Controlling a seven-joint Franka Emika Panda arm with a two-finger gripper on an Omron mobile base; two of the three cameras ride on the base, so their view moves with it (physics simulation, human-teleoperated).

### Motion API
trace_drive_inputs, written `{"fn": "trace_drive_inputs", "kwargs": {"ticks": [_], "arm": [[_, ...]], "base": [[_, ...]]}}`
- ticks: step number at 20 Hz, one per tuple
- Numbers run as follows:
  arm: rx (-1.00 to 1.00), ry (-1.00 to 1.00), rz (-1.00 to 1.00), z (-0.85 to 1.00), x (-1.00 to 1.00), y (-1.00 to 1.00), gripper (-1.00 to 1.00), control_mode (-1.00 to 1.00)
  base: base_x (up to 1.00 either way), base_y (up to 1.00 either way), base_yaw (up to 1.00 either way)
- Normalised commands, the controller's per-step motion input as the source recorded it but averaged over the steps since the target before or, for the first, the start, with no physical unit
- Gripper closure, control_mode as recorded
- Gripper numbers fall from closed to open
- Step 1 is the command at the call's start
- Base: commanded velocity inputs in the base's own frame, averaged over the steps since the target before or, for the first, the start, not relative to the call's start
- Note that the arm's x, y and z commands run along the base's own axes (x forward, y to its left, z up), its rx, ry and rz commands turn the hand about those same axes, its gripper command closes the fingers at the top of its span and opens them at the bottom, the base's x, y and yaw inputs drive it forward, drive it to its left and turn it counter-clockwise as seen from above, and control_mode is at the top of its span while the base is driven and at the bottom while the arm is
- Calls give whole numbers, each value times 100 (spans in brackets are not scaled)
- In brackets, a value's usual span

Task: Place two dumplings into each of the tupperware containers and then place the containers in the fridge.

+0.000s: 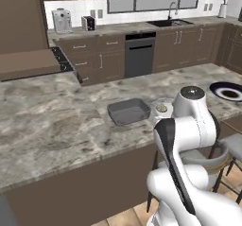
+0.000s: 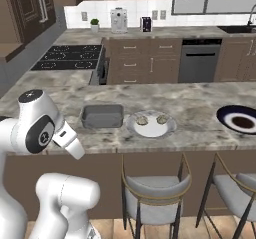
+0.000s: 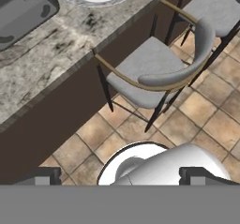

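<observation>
So the arm sits folded up low in front of the island worktop, nothing picked up yet. In the hand view the gripper looks down at the tile floor and a grey stool, with the two dark finger tips far apart at the bottom corners, so the jaws are spread wide and empty.

The dumplings (two show in the right base view, side by side) sit on the round pale plate, centre of frame. Just left of the plate, nearly touching it, is the dark grey tupperware container, and it looks empty. The left base view shows the same tub at centre with one dumpling peeking out beside the arm's elbow. The dark-rimmed plate is well apart at the right edge.

First step is probably grabbing a dumpling. To do it well, the hand should rise above the worktop edge first, then drop straight down over one dumpling, jaws straddling it without nudging its neighbour. They're small and lumpy, so a centred pinch matters. The hop to the tub is short.
</observation>
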Motion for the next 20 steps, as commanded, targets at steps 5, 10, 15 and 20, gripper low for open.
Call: {"fn": "trace_drive_inputs", "kwargs": {"ticks": [5, 10, 15, 20], "arm": [[0, 0, 0, 0, 0, 0, -100, 100], [0, 0, 0, 0, 0, 0, -100, 100], [0, 0, 0, 0, 0, 0, -100, 100], [5, -1, -3, 3, -1, -19, -100, -100]], "base": [[28, 65, -20], [44, 38, -16], [65, -4, 0], [11, -22, 0]]}}
